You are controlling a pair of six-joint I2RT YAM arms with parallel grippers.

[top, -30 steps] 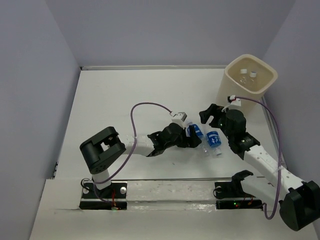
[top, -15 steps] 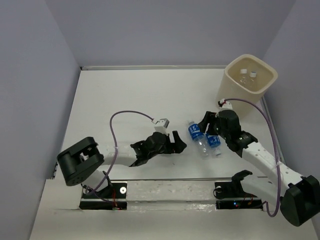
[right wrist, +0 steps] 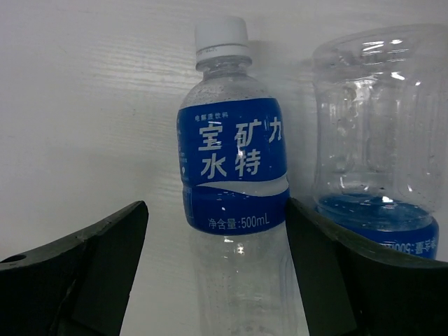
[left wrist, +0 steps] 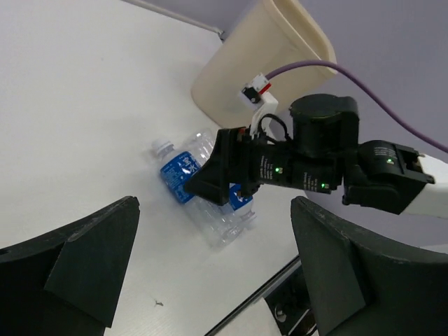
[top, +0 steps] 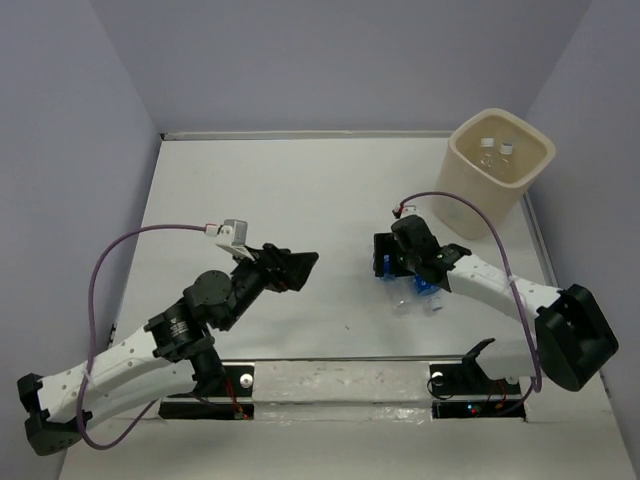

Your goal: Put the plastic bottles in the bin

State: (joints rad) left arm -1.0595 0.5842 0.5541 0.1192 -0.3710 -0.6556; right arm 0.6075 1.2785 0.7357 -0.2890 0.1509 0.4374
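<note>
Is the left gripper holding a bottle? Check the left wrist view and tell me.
No: the left gripper stands open and empty, with the bottles lying well beyond it.

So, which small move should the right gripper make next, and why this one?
Probably lower the right gripper a little and close it on the labelled bottle. In the right wrist view this bottle lies on the table between the open fingers, not yet gripped. A second bottle lies close beside it, so one finger should slip between the two.
</note>
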